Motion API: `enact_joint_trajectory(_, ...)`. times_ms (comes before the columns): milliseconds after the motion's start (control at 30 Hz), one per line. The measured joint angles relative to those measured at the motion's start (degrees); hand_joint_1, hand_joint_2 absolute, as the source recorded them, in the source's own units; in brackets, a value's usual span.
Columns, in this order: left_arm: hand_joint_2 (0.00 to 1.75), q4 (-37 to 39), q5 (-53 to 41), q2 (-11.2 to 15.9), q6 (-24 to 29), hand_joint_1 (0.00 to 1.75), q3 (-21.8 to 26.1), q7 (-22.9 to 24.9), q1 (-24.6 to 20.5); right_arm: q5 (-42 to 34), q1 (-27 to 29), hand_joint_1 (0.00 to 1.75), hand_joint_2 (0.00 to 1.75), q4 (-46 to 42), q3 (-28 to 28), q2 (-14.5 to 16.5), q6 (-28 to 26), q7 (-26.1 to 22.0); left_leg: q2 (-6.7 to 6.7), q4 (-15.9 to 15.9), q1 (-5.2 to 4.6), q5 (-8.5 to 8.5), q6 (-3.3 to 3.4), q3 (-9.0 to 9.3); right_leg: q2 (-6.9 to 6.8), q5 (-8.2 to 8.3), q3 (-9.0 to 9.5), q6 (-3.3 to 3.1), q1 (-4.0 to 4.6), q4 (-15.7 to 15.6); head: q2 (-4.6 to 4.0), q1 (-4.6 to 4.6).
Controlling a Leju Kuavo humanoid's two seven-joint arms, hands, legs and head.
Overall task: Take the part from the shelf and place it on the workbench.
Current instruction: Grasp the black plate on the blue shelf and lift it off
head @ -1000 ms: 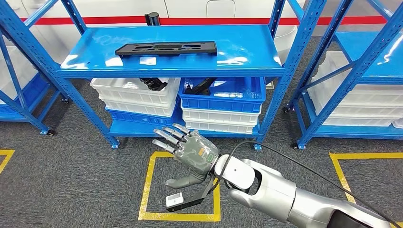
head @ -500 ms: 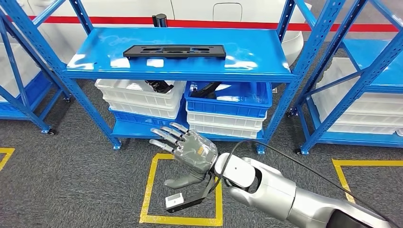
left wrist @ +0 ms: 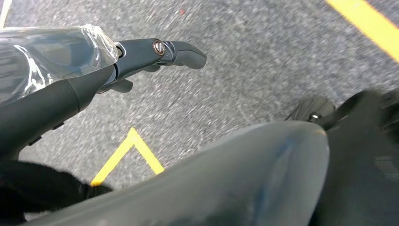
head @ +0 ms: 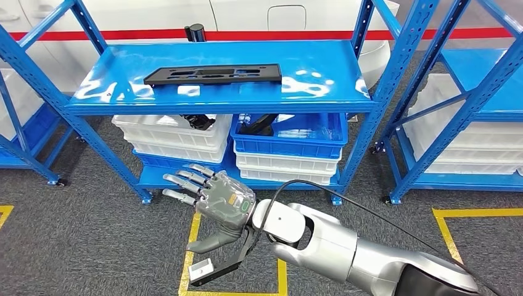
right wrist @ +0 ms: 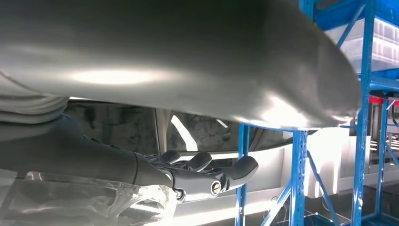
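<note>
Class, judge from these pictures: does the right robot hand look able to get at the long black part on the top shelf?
Probably yes. The black part lies uncovered around the middle of the shelf's depth, and the right robot hand is open with nothing between them, though it sits well below.

1. A blue metal shelf rack [head: 321,92] stands on grey carpet floor [head: 92,234] marked with yellow tape lines [head: 189,246].
2. On its glossy top shelf lies a long flat black plastic part [head: 213,74], with a black cylinder [head: 197,32] standing behind the shelf (what it is, I cannot tell).
3. The lower shelf carries stacked white plastic crates [head: 176,132] beside a blue plastic crate [head: 287,132] set on more white ones.
</note>
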Motion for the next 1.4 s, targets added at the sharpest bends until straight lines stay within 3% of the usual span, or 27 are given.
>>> enact_joint_trajectory(67,0.0,0.0,-0.03,0.03,0.08,0.0,-0.02,-0.21,0.01,-0.15,-0.23,0.0,0.0,0.57,0.15,0.43,-0.14,-0.21,-0.02,-4.11,-0.45,1.0,0.76,1.65,0.11,-0.48,0.54,0.52,0.05,-0.19,0.0,-0.05)
enact_joint_trajectory(200,0.0,0.0,-0.11,0.02,0.32,0.0,-0.05,-0.31,0.13,-0.25,-0.78,0.0,0.0,1.44,0.4,1.21,-0.41,-0.78,-0.15,-4.84,-0.21,0.77,2.09,3.25,0.13,-1.07,0.59,1.71,0.17,1.63,0.0,-0.01)
enact_joint_trajectory(267,0.0,0.0,-0.13,-0.02,0.34,0.0,-0.08,-0.21,0.12,-0.3,-1.22,0.0,0.0,1.83,0.5,1.49,-0.49,-0.92,-0.16,-4.97,-0.1,0.38,2.63,4.07,0.07,-3.57,-2.39,1.99,0.14,7.2,0.0,0.03)
enact_joint_trajectory(333,0.0,0.0,-0.08,-0.04,0.34,0.0,-0.09,-0.04,0.22,-0.31,-1.4,0.0,0.0,2.31,0.74,1.6,-0.5,-1.02,-0.17,-4.96,-0.18,-0.17,2.92,4.48,0.05,-6.4,-7.41,2.15,0.15,14.72,0.0,0.07)
enact_joint_trajectory(400,0.0,0.0,0.0,-0.04,0.34,0.0,-0.09,0.05,0.32,-0.31,-1.37,0.0,0.0,2.62,0.97,1.6,-0.51,-1.08,-0.19,-4.95,-0.26,-0.53,3.0,4.76,0.04,-7.36,-10.27,2.21,0.15,18.34,0.0,0.07)
enact_joint_trajectory(600,0.0,0.0,0.03,-0.04,0.34,0.0,-0.09,0.07,0.34,-0.31,-1.37,0.0,0.0,2.68,1.04,1.6,-0.51,-1.08,-0.21,-4.95,-0.28,-0.63,3.0,4.88,0.04,-7.17,-10.69,2.19,0.15,18.58,0.0,0.06)
enact_joint_trajectory(633,0.0,0.0,0.03,-0.04,0.34,0.0,-0.09,0.1,0.34,-0.32,-1.37,0.0,0.0,2.7,1.06,1.6,-0.52,-1.09,-0.22,-4.95,-0.28,-0.68,3.0,4.94,0.04,-6.93,-10.74,2.18,0.16,18.41,0.0,0.06)
enact_joint_trajectory(700,0.0,0.0,0.03,-0.04,0.34,0.0,-0.09,0.22,0.35,-0.35,-1.39,0.0,0.0,2.81,1.14,1.67,-0.55,-1.14,-0.32,-4.95,-0.35,-1.05,2.96,5.47,0.04,-4.48,-10.09,2.02,0.17,15.53,0.0,0.06)
enact_joint_trajectory(733,0.0,0.0,0.04,-0.05,0.34,0.0,-0.1,0.3,0.39,-0.4,-1.54,0.0,0.0,2.99,1.2,1.79,-0.63,-1.16,-0.39,-4.96,-0.4,-1.57,2.74,6.03,0.02,-2.32,-8.54,1.66,0.39,10.9,0.0,0.02)
enact_joint_trajectory(800,0.0,0.01,0.04,0.0,0.37,0.0,-0.1,0.38,0.39,-0.73,-1.95,0.0,0.0,3.5,1.29,2.34,-1.18,-1.39,-0.43,-1.58,-0.3,-3.5,1.39,5.63,-0.07,1.58,-4.56,0.27,0.35,2.33,0.0,-0.11)
enact_joint_trajectory(833,0.0,0.01,0.05,0.06,0.39,0.0,-0.1,0.39,0.38,-0.88,-2.14,0.0,0.0,3.78,1.33,2.65,-1.51,-1.51,-0.42,1.83,-0.1,-4.93,0.58,4.13,-0.1,2.58,-2.89,-0.36,0.29,-0.8,0.0,-0.2)
enact_joint_trajectory(867,0.0,0.01,0.05,0.14,0.42,0.0,-0.09,0.39,0.32,-1.0,-2.15,0.0,0.0,3.98,1.34,2.88,-1.8,-1.63,-0.38,6.18,0.18,-6.43,-0.12,1.71,-0.11,2.74,-2.25,-0.7,0.0,-1.05,0.0,-0.23)
enact_joint_trajectory(933,0.0,0.01,0.09,0.27,0.45,0.0,-0.08,0.37,0.23,-1.01,-1.95,0.0,0.0,4.34,1.37,3.0,-2.02,-1.69,-0.34,12.13,0.73,-8.34,-0.83,-2.83,-0.05,2.14,-1.76,-0.53,-0.22,-1.04,0.0,-0.26)
enact_joint_trajectory(967,0.0,0.01,0.11,0.33,0.47,0.0,-0.07,0.37,0.21,-1.01,-1.84,0.0,0.0,4.54,1.39,3.02,-2.06,-1.72,-0.3,12.35,0.95,-7.93,-1.13,-3.77,-0.01,1.77,-1.33,-0.36,-0.36,-1.04,0.0,-0.26)
enact_joint_trajectory(1000,0.0,0.01,0.13,0.41,0.49,0.0,-0.06,0.36,0.19,-1.01,-1.77,0.0,0.0,4.73,1.4,3.05,-2.08,-1.74,-0.27,10.26,1.15,-6.25,-1.44,-3.52,0.05,1.35,-0.75,-0.13,-0.53,-1.04,0.0,-0.26)
enact_joint_trajectory(1067,0.0,0.01,0.13,0.52,0.5,0.0,-0.05,0.36,0.2,-1.03,-1.74,0.0,0.0,4.99,1.42,3.19,-2.15,-1.76,-0.15,1.73,1.47,-0.86,-1.92,-0.67,0.13,0.34,0.65,0.54,-0.85,-1.04,0.0,-0.27)
enact_joint_trajectory(1100,0.0,0.01,0.12,0.55,0.5,0.0,-0.07,0.36,0.22,-1.04,-1.76,0.0,0.0,5.11,1.42,3.26,-2.25,-1.76,-0.08,-1.81,1.41,0.51,-1.85,0.62,0.2,-0.12,1.19,0.93,-0.91,-1.07,0.0,-0.29)
enact_joint_trajectory(1167,0.0,0.0,0.15,0.55,0.5,0.0,-0.09,0.37,0.27,-1.07,-1.78,0.0,0.0,5.29,1.42,3.37,-2.49,-1.76,-0.04,-4.59,1.09,1.12,-1.13,1.78,0.28,-0.76,1.74,1.8,-0.83,-1.15,0.0,-0.31)
enact_joint_trajectory(1267,0.0,0.01,0.26,0.55,0.6,0.0,-0.09,0.34,0.5,-1.12,-1.73,0.0,0.0,5.4,1.37,3.42,-2.65,-1.75,-0.19,-4.68,0.94,1.13,0.5,2.64,0.17,-1.07,1.79,2.79,-0.92,-0.08,0.0,-0.27)
enact_joint_trajectory(1333,0.0,0.01,0.27,0.55,0.73,0.0,-0.09,0.28,0.56,-1.15,-1.75,0.0,0.0,5.4,1.32,3.4,-2.66,-1.72,-0.21,-4.81,0.93,0.87,1.32,3.38,0.02,-2.25,-1.08,3.0,-0.99,5.12,0.0,-0.25)
enact_joint_trajectory(1400,0.0,0.01,0.27,0.55,0.8,0.0,-0.09,0.23,0.61,-1.18,-1.53,0.0,0.0,5.43,1.31,3.29,-2.66,-1.65,-0.17,-4.82,0.77,0.21,1.86,3.87,-0.01,-5.31,-6.57,3.05,-0.85,13.58,0.0,-0.23)
